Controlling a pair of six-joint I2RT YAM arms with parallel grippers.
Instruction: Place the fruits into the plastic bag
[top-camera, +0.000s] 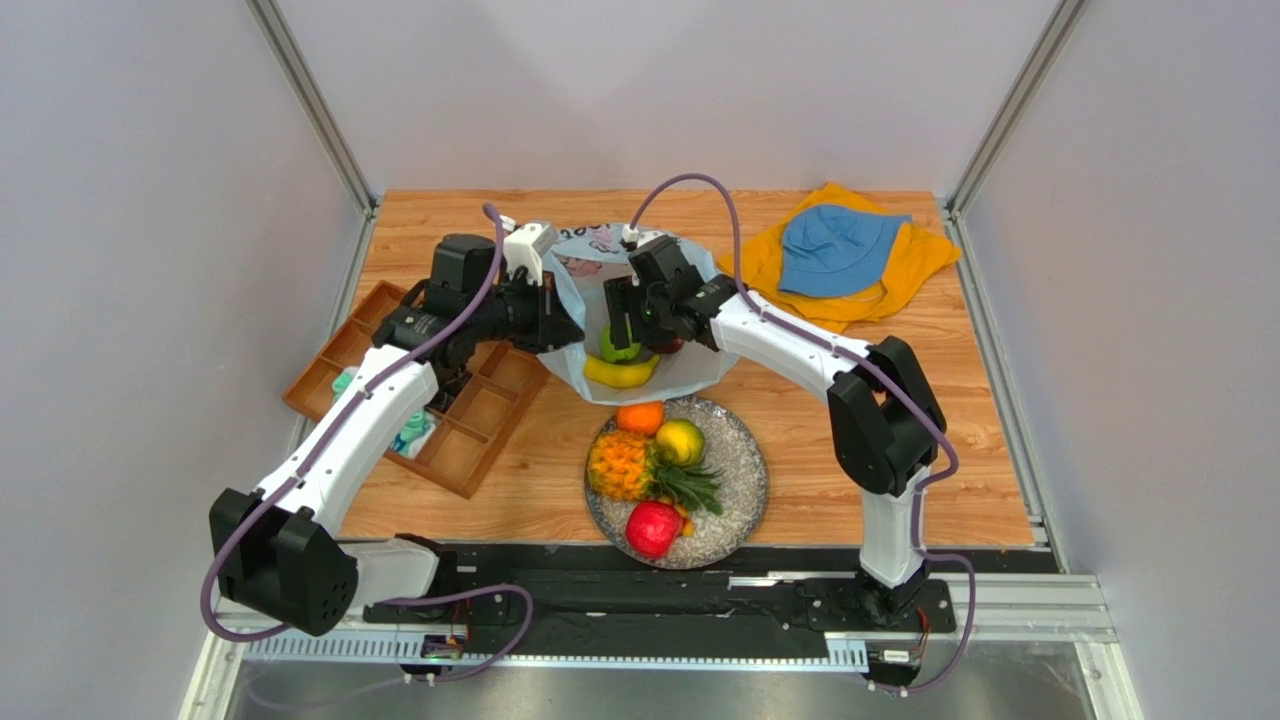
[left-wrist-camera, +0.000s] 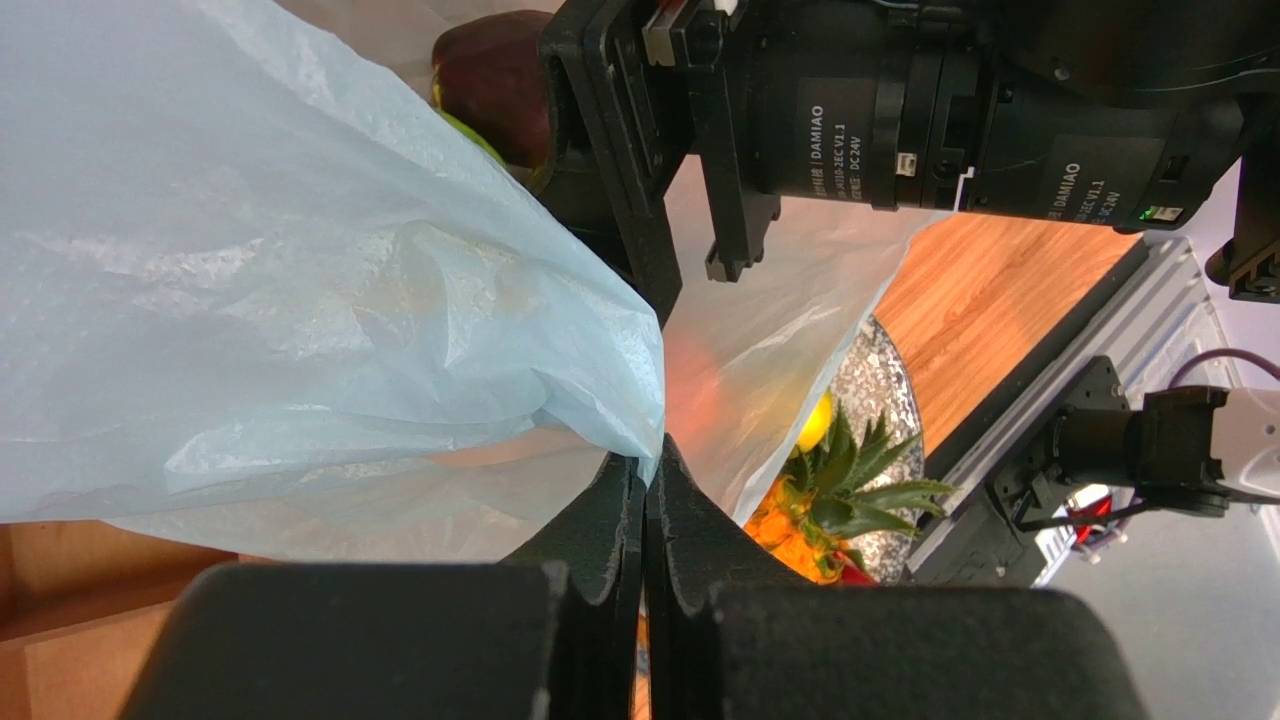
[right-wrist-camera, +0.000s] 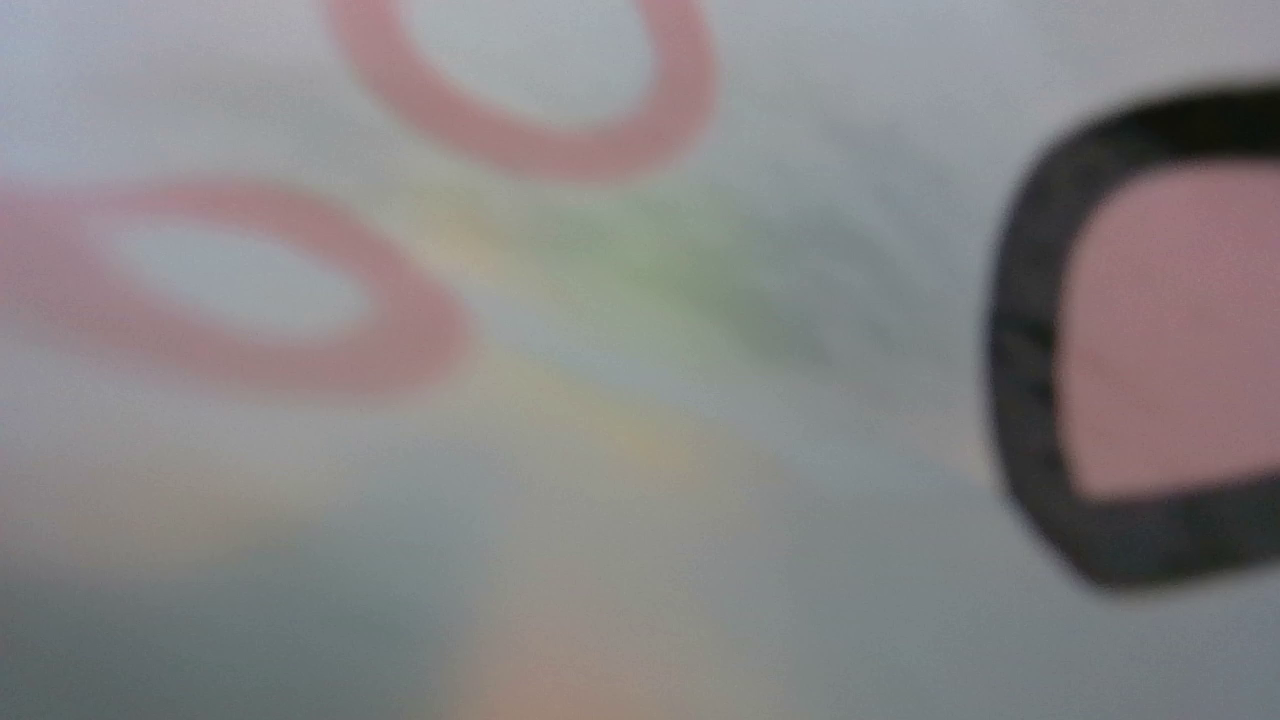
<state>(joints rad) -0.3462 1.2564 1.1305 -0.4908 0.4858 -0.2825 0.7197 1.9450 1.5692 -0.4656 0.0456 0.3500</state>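
The light blue plastic bag (top-camera: 579, 278) stands open at the table's middle. My left gripper (left-wrist-camera: 649, 450) is shut on its rim (left-wrist-camera: 376, 300) and holds it up. My right gripper (top-camera: 631, 318) reaches down into the bag's mouth with its fingers apart. Under it lie a green apple (top-camera: 615, 347), a yellow banana (top-camera: 621, 372) and a dark maroon fruit (left-wrist-camera: 484, 72). An orange (top-camera: 640, 417), a yellow-green fruit (top-camera: 681, 441), a pineapple (top-camera: 624, 468) and a red apple (top-camera: 654, 528) sit on the speckled plate (top-camera: 739, 450). The right wrist view shows only blurred bag film (right-wrist-camera: 601, 375).
A wooden compartment tray (top-camera: 466, 413) lies left of the bag, under my left arm. A blue hat (top-camera: 834, 248) rests on a yellow cloth (top-camera: 909, 270) at the back right. The plate is just in front of the bag, close to the black base rail (top-camera: 676, 578).
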